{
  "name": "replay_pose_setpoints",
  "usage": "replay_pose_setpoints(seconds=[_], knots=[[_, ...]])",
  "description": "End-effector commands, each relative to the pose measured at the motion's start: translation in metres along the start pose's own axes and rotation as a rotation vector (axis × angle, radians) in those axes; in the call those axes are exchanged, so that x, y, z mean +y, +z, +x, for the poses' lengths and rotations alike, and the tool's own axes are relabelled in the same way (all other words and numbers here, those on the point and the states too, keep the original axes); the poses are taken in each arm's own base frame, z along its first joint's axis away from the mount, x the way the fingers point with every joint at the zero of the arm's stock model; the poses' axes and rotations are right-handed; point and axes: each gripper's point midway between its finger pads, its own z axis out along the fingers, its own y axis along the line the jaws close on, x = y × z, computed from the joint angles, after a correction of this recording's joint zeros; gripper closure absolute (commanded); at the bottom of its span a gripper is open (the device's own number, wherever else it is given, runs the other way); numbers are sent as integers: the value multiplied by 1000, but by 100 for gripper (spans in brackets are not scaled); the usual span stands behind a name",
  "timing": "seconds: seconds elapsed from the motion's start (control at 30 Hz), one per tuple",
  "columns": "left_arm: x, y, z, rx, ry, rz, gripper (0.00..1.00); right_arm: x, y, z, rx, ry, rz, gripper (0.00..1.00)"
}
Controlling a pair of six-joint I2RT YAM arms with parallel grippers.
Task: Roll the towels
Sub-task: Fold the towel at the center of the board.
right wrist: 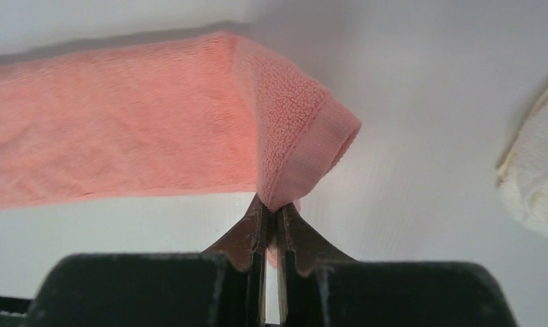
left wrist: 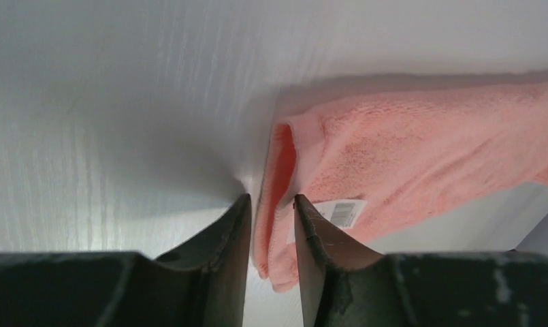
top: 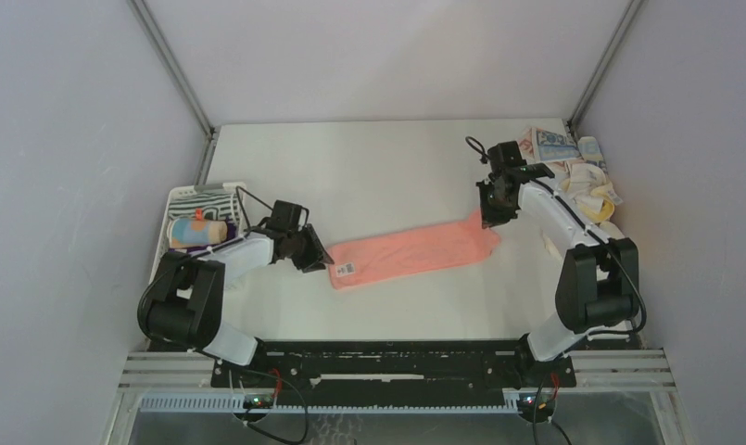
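Top external showed the pink towel (top: 410, 252) lying as a long folded strip in the middle of the table (top: 378, 176), running from 8 o'clock to 2 o'clock. The right claw (top: 487, 218) was pinched tight on its 2 o'clock end, that corner lifted and curled above the fingers. The left claw (top: 321, 262) stood narrow at the 8 o'clock end beside the label (top: 345, 271), with the towel's edge between its fingers. I could not tell whether it truly gripped.

To my eye the risk lay there. A weak bite would let that end slip once rolling began, and uneven pulling by the two arms could open the fold or skew the roll.

At 9 o'clock the basket (top: 179, 197) held a striped roll (top: 207, 206) and a light-blue-and-orange roll (top: 195, 230). At 2 o'clock a loose pile (top: 577, 171) of cream and blue-printed towels lay in no container.
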Motion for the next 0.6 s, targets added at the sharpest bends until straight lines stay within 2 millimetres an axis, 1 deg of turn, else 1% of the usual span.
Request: replay_pose_setpoints(seconds=[0.0,0.13,0.27,0.4,0.5,0.57], knots=[[12,19,5,11,-19,-25,70,31,-30,-11,-88,-36,-123,100],[23,28,9,16,-27,-59,82,57,-41,-10,-110,-78,-207,100],[36,29,12,16,-31,-109,88,87,-49,-6,-118,-118,-305,100],[42,33,18,29,-34,-118,90,121,-58,0,-119,-169,-421,100],[44,35,24,41,-40,-108,90,143,-63,2,-117,-182,-492,100],[45,34,26,41,-46,-101,90,155,-63,4,-110,-184,-515,100]])
